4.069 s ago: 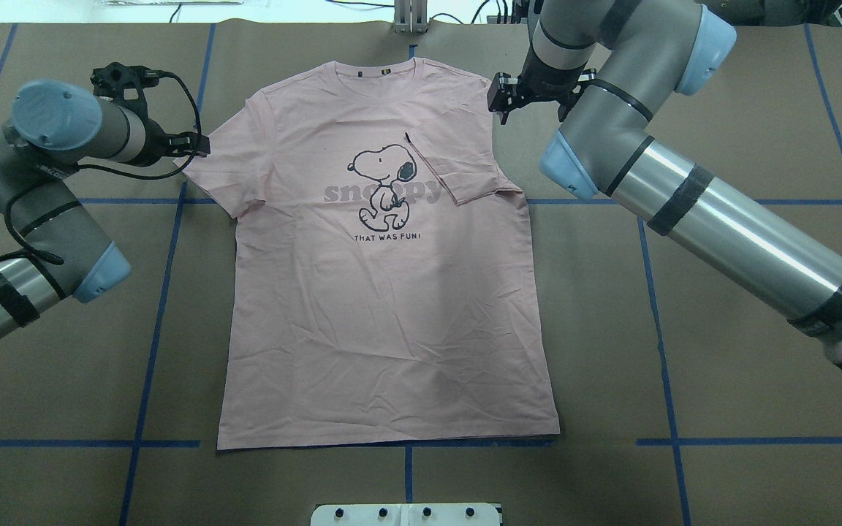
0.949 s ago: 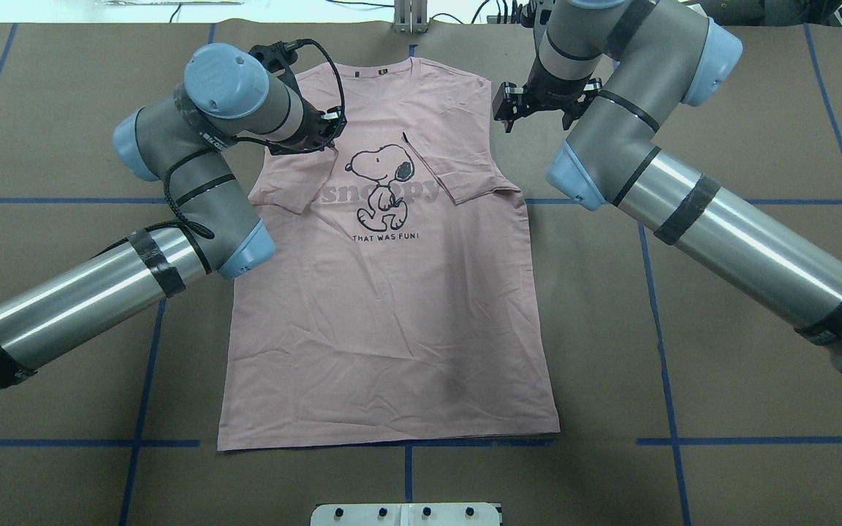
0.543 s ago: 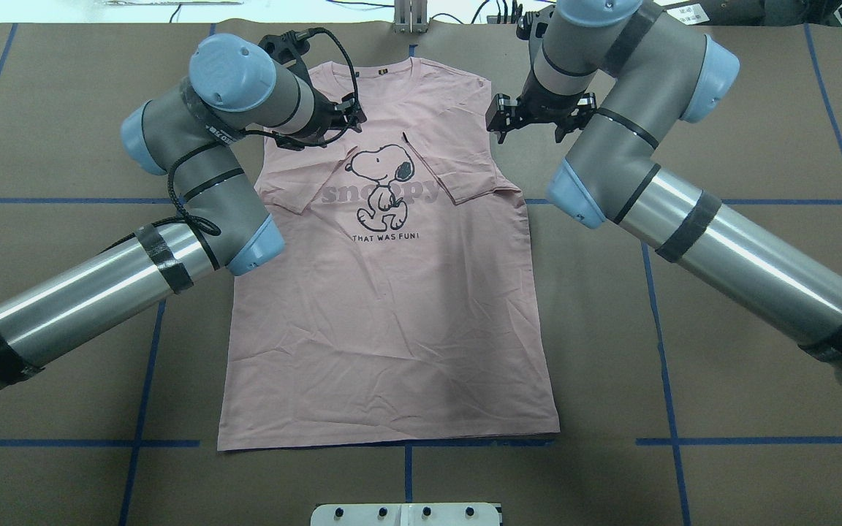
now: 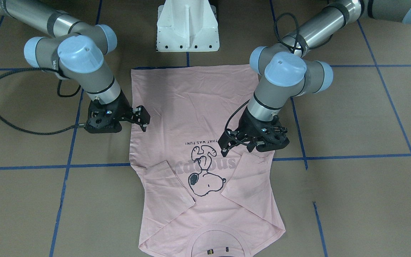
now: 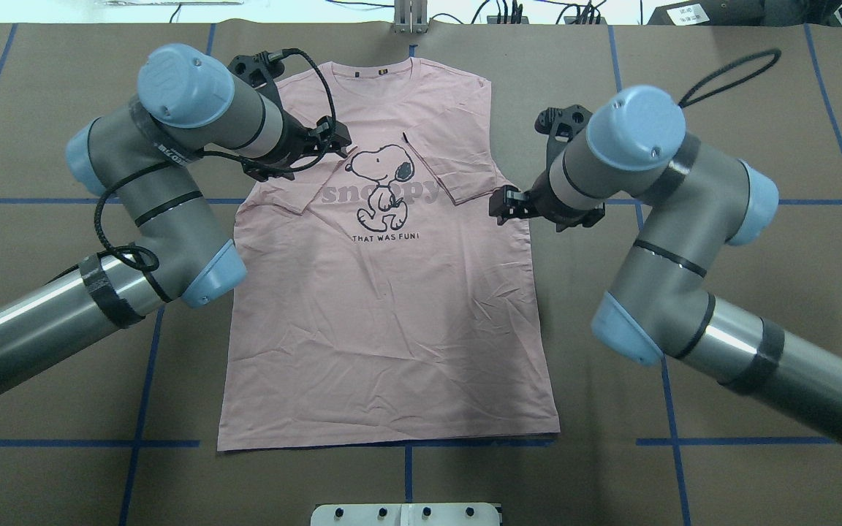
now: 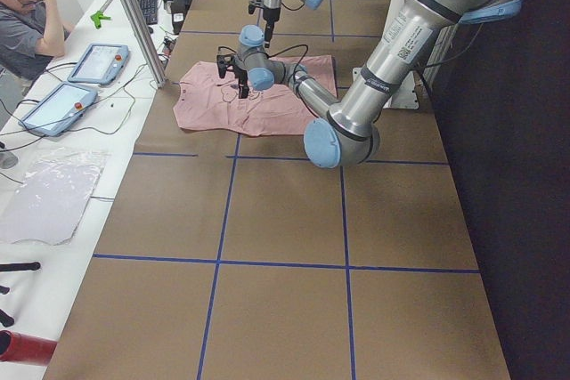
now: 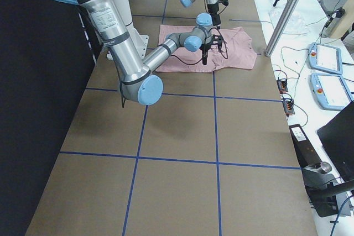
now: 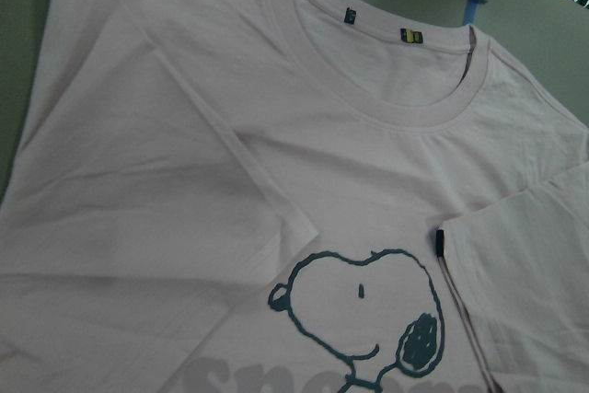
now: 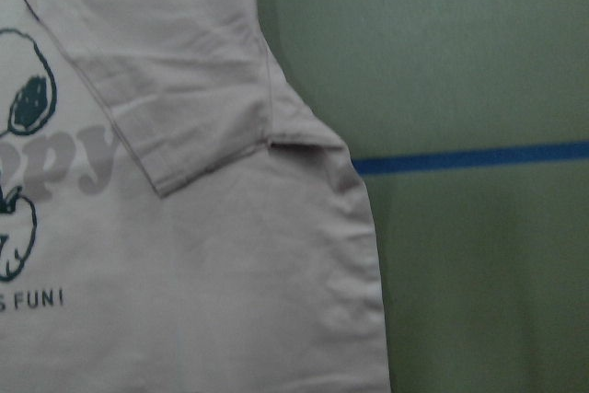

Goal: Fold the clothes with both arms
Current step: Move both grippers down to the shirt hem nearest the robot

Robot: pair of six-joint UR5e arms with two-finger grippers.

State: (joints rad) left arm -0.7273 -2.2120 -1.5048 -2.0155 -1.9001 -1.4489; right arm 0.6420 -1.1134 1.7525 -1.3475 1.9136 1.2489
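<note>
Pink T-shirt (image 5: 392,314) lies flat on the brown bench (image 5: 757,109), front side up, so the dog (image 5: 384,175) picture shows.

A few seconds ago the left sleeve (image 5: 293,191) was still sticking out to the side. Now it is folded in over the chest. Its edge lies near the dog's head. The right sleeve (image 5: 465,172) was folded in already and has not moved. So both sleeves are tucked in now.

The left claw (image 5: 333,139) has let go of its sleeve. It hangs just above the shirt beside the dog's head. Its two fingers stand apart and there is nothing between them.

The right claw (image 5: 500,204) was up by the shoulder a moment ago. It has come down to the side edge of the shirt, just under the folded right sleeve. Its fingers are wide open too, and it holds no cloth.

I think the sleeve part of the job is done. Next the long body of the shirt has to be folded. The right claw looks like it is getting ready at the side edge for that. The left claw is not at an edge yet, so it may need to move first.
</note>
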